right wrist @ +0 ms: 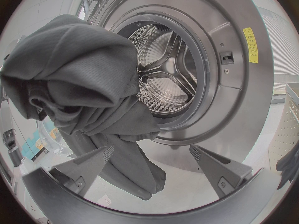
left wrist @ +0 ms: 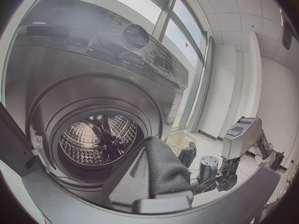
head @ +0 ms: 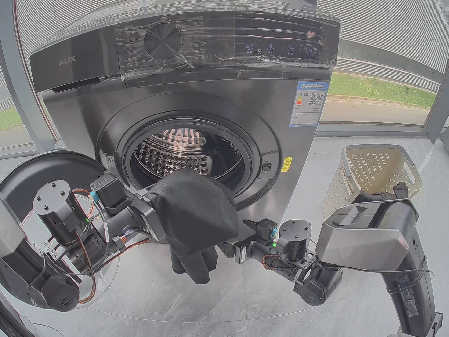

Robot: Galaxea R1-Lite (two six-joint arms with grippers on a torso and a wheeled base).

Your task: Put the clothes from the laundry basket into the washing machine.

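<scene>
Nearest the robot, above the grey floor (head: 154,305): left gripper (left wrist: 149,187), jaws clamped on a dark garment (head: 194,211) and raised level with the lower rim of the washing machine (head: 196,94) opening. Bulk of the garment bunched over and around the jaws, covering the lowest part of the opening; longer folds hanging free beneath. Just beside those hanging folds, on the robot's right and slightly lower: right gripper (right wrist: 151,150), jaws apart and holding nothing, pointed toward the machine's front panel. Behind both grippers: round door (head: 42,174) swung fully open to the robot's left, leaving the perforated steel drum (head: 177,155) exposed. Farther off to the right, standing on the floor near the machine's front corner: pale perforated laundry basket (head: 374,164), with a second dark piece of clothing (head: 381,195) lying against its near rim.
</scene>
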